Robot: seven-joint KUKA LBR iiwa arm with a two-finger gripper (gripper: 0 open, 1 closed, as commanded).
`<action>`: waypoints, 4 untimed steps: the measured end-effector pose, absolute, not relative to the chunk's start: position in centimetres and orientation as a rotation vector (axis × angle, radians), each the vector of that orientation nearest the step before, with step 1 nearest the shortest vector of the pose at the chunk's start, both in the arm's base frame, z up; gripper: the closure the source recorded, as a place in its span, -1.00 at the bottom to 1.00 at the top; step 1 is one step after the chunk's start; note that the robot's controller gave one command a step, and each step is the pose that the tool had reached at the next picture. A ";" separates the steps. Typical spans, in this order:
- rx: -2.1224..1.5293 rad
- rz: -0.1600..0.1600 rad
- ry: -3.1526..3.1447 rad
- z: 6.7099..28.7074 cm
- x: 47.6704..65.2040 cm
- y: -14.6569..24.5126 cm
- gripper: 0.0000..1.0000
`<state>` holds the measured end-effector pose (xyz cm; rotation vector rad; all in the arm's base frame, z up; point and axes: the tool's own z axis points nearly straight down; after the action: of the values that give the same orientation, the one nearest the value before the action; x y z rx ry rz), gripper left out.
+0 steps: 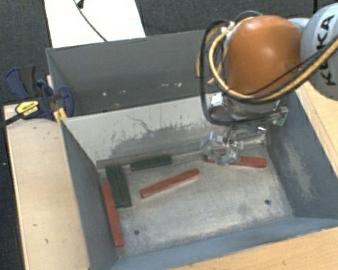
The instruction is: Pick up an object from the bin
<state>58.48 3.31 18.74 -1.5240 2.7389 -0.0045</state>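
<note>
My gripper (226,152) hangs low at the right side of the bin floor, under the orange dome. Its fingers are right over the left end of a red bar (251,161) that lies slanted near the right wall. Whether the fingers close on the bar is hidden by the metal of the gripper. Another red bar (169,183) lies in the middle of the floor, to the left of the gripper.
A dark green bar (150,163) lies along the back wall. Another dark green bar (119,186) and a long red bar (112,214) lie side by side against the left wall. The arm reaches in from the right.
</note>
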 end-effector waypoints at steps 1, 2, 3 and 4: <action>-1.520 0.002 2.745 18.6 58.4 3.4 -1.00; -1.606 0.009 2.699 13.1 59.0 13.9 -1.00; -1.488 0.005 2.768 6.8 58.0 14.0 -1.00; -1.479 0.004 2.766 7.2 58.2 14.0 1.00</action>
<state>58.18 14.00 7.17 -1.4794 2.7659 0.0036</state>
